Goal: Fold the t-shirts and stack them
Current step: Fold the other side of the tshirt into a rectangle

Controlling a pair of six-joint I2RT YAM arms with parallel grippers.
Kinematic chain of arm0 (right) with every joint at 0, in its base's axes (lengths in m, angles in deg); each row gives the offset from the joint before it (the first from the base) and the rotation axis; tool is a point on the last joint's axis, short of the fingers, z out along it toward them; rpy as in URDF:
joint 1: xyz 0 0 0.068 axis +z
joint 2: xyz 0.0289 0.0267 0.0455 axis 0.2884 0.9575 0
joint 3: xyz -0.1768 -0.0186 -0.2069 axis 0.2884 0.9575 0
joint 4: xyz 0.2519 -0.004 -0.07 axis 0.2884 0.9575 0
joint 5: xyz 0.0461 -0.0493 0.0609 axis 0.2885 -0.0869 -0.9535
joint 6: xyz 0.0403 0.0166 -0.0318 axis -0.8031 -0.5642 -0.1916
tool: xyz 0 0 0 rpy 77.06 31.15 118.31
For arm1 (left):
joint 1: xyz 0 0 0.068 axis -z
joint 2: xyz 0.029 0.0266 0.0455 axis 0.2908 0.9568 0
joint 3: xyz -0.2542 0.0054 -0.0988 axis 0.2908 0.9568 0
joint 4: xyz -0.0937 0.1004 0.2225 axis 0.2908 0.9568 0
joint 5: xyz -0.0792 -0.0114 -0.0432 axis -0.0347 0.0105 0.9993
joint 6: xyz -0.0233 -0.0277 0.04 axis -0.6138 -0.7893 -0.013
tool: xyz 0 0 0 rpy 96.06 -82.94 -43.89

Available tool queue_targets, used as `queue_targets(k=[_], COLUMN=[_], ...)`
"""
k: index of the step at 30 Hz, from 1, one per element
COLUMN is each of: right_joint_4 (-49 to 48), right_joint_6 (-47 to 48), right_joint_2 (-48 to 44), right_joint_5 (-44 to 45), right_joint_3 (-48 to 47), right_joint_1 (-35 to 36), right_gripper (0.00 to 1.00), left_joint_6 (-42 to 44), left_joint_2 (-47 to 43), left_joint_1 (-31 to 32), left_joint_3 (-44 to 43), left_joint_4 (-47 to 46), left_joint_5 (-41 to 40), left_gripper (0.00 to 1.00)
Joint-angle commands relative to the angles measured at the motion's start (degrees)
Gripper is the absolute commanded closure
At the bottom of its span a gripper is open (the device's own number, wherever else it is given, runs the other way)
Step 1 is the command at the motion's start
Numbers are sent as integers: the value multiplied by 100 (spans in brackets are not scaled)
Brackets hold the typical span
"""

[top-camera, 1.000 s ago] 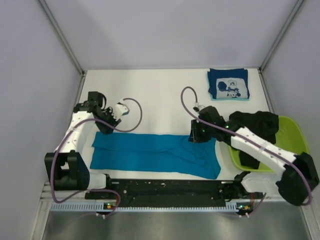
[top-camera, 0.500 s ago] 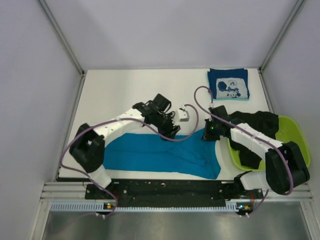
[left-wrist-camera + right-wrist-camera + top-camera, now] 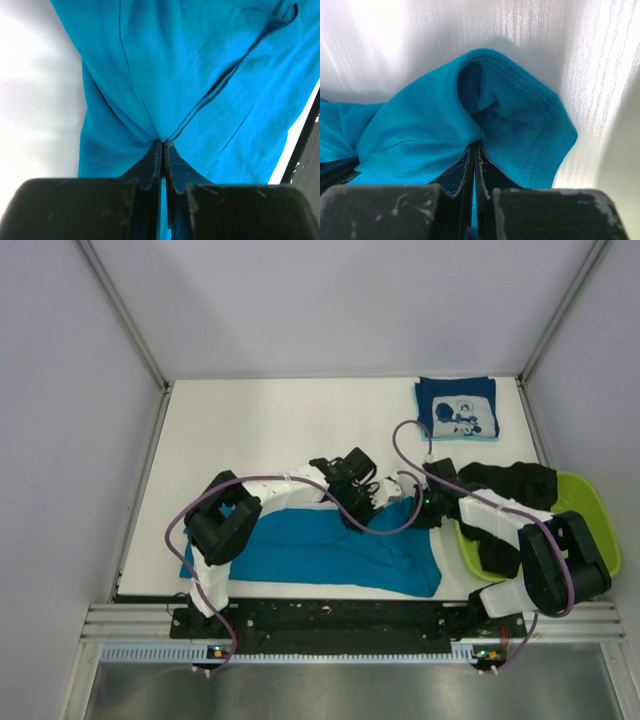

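Left gripper [image 3: 162,146] clamped on a pinch of the teal shirt [image 3: 300,552]; jaws pressed together with cloth gathered at the tips and creases fanning out from the pinch. Right gripper [image 3: 474,149] likewise closed on teal cloth, holding a stitched hem that loops up over the tips; looks like a sleeve or a corner, can't say which.

Teal shirt lies along the near edge of the table [image 3: 280,430], spread left to right; its left end is flat, its far edge is drawn up toward the middle right. The left arm reaches across its own side so the two grippers sit near each other over the shirt's right part. Likely reason: the left is tugging at the cloth near the right's pinch to straighten it, while the right holds its end as an anchor so the cloth doesn't slide.

Navy shirt [image 3: 456,408] folded square at the far right corner, well apart from the work; probably the base of the stack. Black shirt [image 3: 510,490] unfolded, draped over the rim of the basin [image 3: 592,508] at right, just beside the right arm; looks parked there until its turn.

Teal shirt not yet folded; risk is uneven edges if either pinch slips.
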Motion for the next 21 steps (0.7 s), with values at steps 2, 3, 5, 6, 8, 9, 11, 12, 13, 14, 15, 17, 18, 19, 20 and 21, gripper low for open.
queue_targets(k=[2,3,5,6,8,9,11,12,13,14,15,17,18,19,20,21], right_joint_4=[-112,-112,-112,-112,-129,-121,-121,-112,-103,-103,-86,-77,-85,-68,-50,-42], right_joint_6=[-13,-5,-5,-5,4,-4,22,22,31,31,39,39,39,39,39,48], right_joint_2=[-73,-46,-2,15,33,33,24,24,7,7,-19,-72,-90,-116,-134,-151], right_joint_5=[122,122,139,139,139,130,95,78,69,51,43,25,16,16,16,25], right_joint_3=[161,170,196,197,205,197,170,161,153,153,161,161,170,170,161,161], right_joint_1=[-52,-69,-96,-105,-105,-113,-122,-114,-122,-114,-114,-114,-105,-113,-122,-105], right_gripper=[100,100,100,100,100,100,100,100,100,100,100,100,100,100,100,100], left_joint_6=[222,301,494,591,661,679,671,662,662,653,618,644,662,671,688,706], left_joint_2=[-271,-411,-692,-807,-939,-931,-835,-747,-651,-563,-484,-404,-404,-395,-412,-430], left_joint_1=[5,5,5,5,5,5,-3,5,5,5,5,5,5,5,5,5], left_joint_3=[-109,-4,181,260,366,384,367,340,270,209,165,120,112,112,103,85], left_joint_4=[270,279,314,323,323,323,323,358,402,472,525,587,596,622,639,692], left_joint_5=[129,225,410,471,525,507,385,332,305,279,270,287,279,253,191,182], left_gripper=[100,100,99,97,90,84,74,71,70,70,70,70,70,71,74,79])
